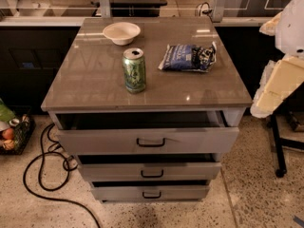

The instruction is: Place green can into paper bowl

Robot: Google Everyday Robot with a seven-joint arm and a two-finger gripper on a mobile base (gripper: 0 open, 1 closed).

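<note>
upright, the green can point(134, 71) stands on the bench point(90, 87).
paper bowl point(121, 33) sits behind it, apart; gripper is out of view, so its state i cannot tell.

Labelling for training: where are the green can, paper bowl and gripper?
green can point(134, 72): camera view, label middle.
paper bowl point(121, 40): camera view, front wall.
gripper point(278, 87): camera view, pale body, right edge.
</note>
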